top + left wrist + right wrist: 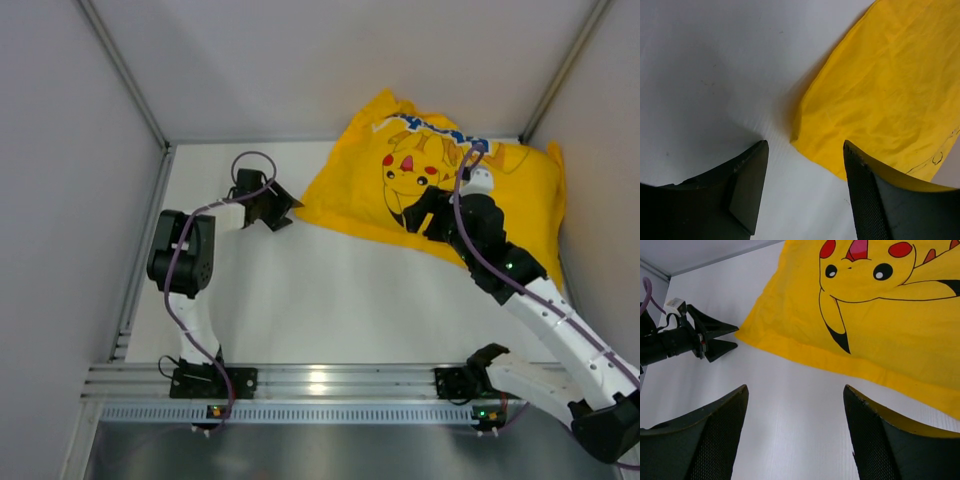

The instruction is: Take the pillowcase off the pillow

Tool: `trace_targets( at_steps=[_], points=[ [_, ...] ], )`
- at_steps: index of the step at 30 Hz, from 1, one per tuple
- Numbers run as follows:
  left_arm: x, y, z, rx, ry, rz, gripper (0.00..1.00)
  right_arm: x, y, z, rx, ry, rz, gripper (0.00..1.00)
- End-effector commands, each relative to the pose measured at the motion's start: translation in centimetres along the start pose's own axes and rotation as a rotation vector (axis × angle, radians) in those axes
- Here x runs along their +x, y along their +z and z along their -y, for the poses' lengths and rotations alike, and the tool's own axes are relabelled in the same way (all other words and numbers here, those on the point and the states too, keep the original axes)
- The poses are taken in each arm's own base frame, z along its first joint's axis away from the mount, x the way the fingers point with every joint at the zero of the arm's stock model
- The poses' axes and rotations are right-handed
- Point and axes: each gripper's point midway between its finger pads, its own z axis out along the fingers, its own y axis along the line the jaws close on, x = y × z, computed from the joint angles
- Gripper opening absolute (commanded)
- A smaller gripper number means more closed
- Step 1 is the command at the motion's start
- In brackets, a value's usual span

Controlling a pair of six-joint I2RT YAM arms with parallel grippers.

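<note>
Yellow pillowcase [352, 190], contents hidden | left pincer [289, 211] spread beside its corner

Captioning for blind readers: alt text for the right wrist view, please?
A yellow pillowcase printed with a cartoon character lies on a white table. The left end effector, open, points at its corner; the right end effector is open in the foreground.

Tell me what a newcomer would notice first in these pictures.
The bright yellow pillowcase, printed with a red-cheeked cartoon character, lies at the far right of the white table. The left end effector is open right at its left corner, pointing toward it. The right end effector hovers open by its near edge.
</note>
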Motion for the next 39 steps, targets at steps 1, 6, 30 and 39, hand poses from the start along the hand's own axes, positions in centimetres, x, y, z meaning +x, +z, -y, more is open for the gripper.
trace_targets(
  at_steps=[1, 6, 30, 39],
  points=[
    [-2.2, 0.6, 2.7, 0.088, 0.028, 0.077, 0.65, -1.0, -0.6, 0.7, 0.014, -0.015, 0.044, 0.73],
    [-2.6, 1.7, 1.9, 0.068, 0.03, 0.092, 0.56, -0.5, -0.3, 1.2, 0.021, -0.011, 0.031, 0.73],
    [-3.1, -2.3, -3.3, 0.042, -0.003, 0.126, 0.0, 0.9, -0.2, 2.5, 0.018, 0.051, -0.016, 0.73],
    [-8.8, -16.5, -7.9, 0.002, -0.108, 0.355, 0.0, 5.9, 0.8, 3.7, 0.042, 0.076, -0.176, 0.73]
  ],
)
